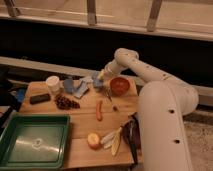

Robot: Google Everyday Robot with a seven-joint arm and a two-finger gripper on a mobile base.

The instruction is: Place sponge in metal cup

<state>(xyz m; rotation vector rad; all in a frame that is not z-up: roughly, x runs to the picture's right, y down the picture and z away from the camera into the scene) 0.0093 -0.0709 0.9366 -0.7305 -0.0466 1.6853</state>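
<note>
My gripper point(102, 76) hangs low over the back of the wooden table point(82, 127), just left of the orange-red bowl point(119, 86). A mid-blue sponge point(97, 82) shows right under the gripper's tip, touching or very close to it. Whether it is held or lying on the table, I cannot tell. The metal cup is hidden; nothing round and silvery shows around the gripper. Paler blue-grey pieces point(79, 88) lie just left of the sponge.
A white cylindrical container point(52, 83), a black block point(40, 98) and a dark grape cluster point(66, 103) sit at the left. An orange sausage-shaped thing point(99, 110) lies mid-table. A green tray point(35, 142) is front left. Fruit point(93, 140), a banana point(116, 141) and a dark purple thing point(131, 132) lie front right.
</note>
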